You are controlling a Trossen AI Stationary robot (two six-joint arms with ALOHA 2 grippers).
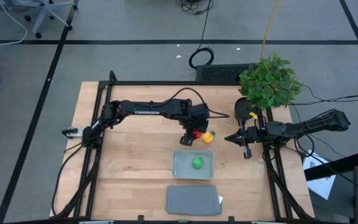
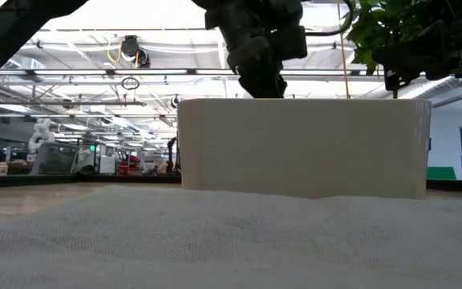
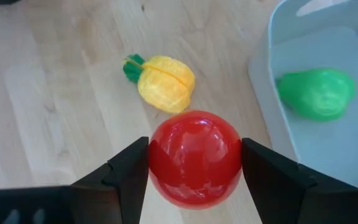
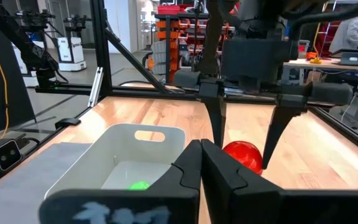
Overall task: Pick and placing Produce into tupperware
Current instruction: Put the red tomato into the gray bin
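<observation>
While your left gripper (image 3: pixel 194 158) sits over the red round piece (image 3: pixel 194 157), its two fingers flank the ball on either side; the pads look to touch it or nearly so, but you can't confirm a firm squeeze from the wrist view, yet I read it as holding the ball, already lifted; in the right wrist view the ball (image 4: pixel 243 154) hangs above the wood between those fingers.

Yellow piece with the green tip (image 3: pixel 163 82) lies just beyond the fingertips, close to the ball but apart; tupperware (image 3: pixel 272 93) is beside the gripper, near; green round piece (image 3: pixel 317 93) already lies inside it.

Right gripper (image 4: pixel 201 163) waits off to the side, fingers pressed together, holding nothing, aimed toward the tupperware (image 4: pixel 104 163).

Risks, as I judge them:
- ball is smooth and round; an off-centre pinch could squirt it out forward into the yellow piece;
- a low carry could clip the tupperware wall (image 1: pixel 193 153) and shove it;
- releasing high may let the ball bounce out or knock the green piece (image 1: pixel 197 163);
- watch the right arm; it is close to your travel path.

Grey cloth lies flat beyond the tupperware, clear of all this.
</observation>
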